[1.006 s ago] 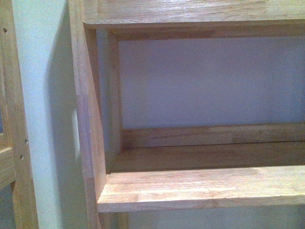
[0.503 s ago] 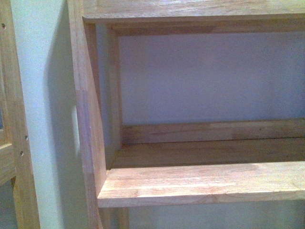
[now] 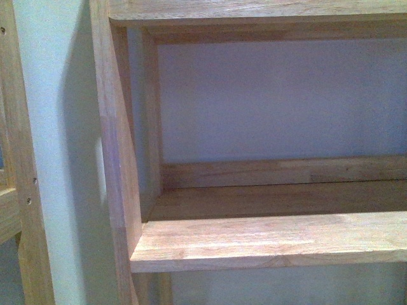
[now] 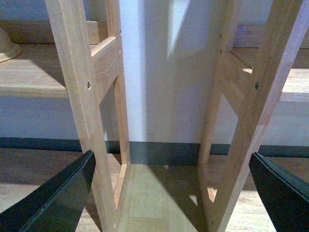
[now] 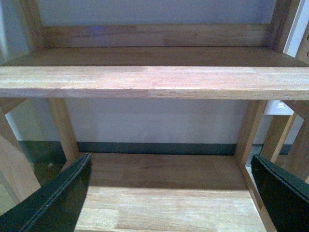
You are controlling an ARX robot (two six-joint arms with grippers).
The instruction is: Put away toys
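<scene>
A wooden shelf (image 3: 267, 241) fills the front view, its board bare, with a side post (image 3: 117, 159) on the left and a pale wall (image 3: 280, 101) behind; neither arm shows here. The toy is not in any of the three views, so where it lies cannot be told, and nothing suggests either arm carries it. In the left wrist view the left gripper (image 4: 176, 193) has its jaws wide apart with nothing between them, the two dark fingertips (image 4: 58, 198) sitting at the lower corners of the picture. It looks through the gap between two neighbouring shelf units, whose upright legs (image 4: 77, 96) frame a strip of wall, a dark skirting board (image 4: 164, 152) and greenish-beige floor (image 4: 154, 203). A small pale rounded object (image 4: 7, 46) rests on a board at the far left edge of that view; too little of it shows to say what it is. The right gripper (image 5: 174, 193) likewise has its jaws spread and empty, facing the front edge of a shelf board (image 5: 154, 82) with a lower board (image 5: 164, 198) beneath. Both arms seem held low and open in readiness, probably because the toy has yet to be found and picked up, or has already been put down out of sight.
</scene>
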